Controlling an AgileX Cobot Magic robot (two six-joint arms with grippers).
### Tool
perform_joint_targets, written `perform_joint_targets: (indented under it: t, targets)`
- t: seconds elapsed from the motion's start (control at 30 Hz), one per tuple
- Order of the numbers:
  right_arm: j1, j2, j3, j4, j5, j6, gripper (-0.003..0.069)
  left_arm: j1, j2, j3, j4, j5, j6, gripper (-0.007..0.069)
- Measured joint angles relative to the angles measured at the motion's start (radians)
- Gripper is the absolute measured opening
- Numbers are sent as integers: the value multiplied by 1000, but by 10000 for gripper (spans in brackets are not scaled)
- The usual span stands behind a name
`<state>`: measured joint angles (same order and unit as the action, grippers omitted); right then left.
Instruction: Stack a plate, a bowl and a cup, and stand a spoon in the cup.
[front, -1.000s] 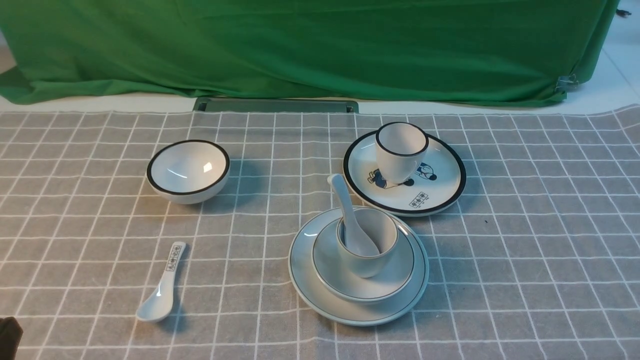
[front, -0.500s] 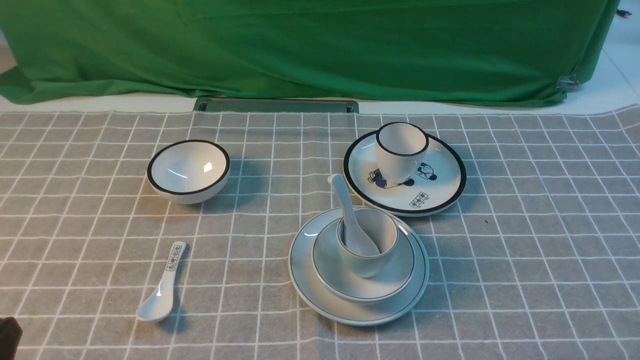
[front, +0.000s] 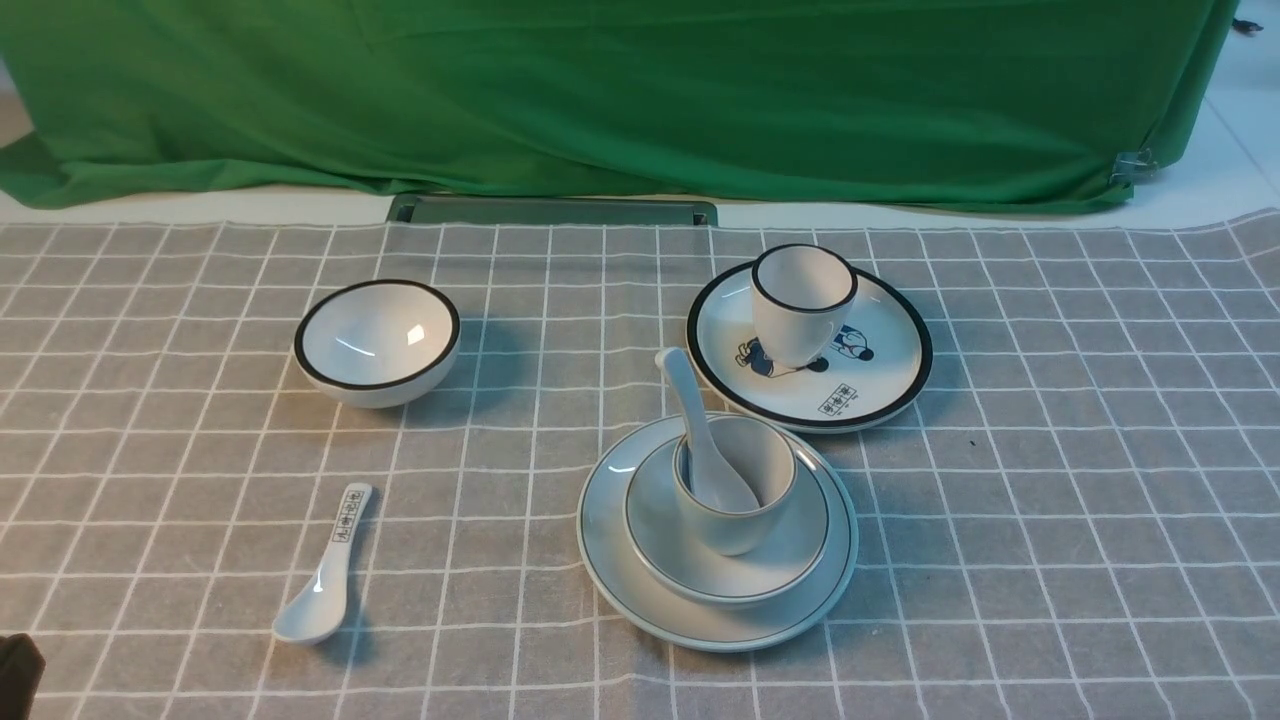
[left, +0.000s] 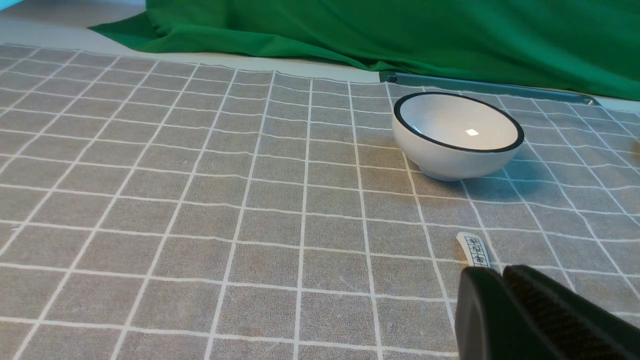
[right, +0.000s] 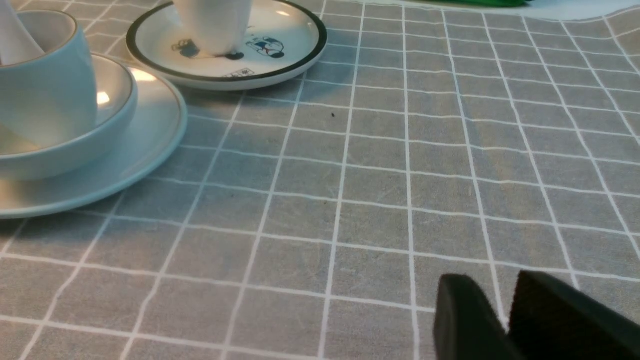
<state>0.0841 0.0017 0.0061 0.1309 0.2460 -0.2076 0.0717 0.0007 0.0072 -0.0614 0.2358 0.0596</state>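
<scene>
Well ahead of both empty pincers, the spoon (front: 700, 430) stands in the cup (front: 735, 485), stacked on bowl (front: 790, 560) and plate (front: 620, 560). Left gripper (left: 502, 280) is closed, right gripper (right: 505, 300) slightly parted; keep both clear.

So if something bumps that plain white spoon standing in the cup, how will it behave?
The spoon only leans on the cup rim, so it would probably slide or swing. It looks glossy, likely slippery, and ceramic, so probably chippable.

Checked tablecloth (front: 1050, 500), plate (front: 610, 560), cartoon plate (front: 880, 385), black-rimmed bowl (front: 376, 345), printed spoon (front: 322, 580)
</scene>
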Motion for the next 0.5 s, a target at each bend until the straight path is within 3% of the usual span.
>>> perform_joint_targets:
  t: [0.5]
  targets:
    - [0, 0, 0, 0, 0, -1, 213, 1, 0, 0, 0, 0, 0, 15]
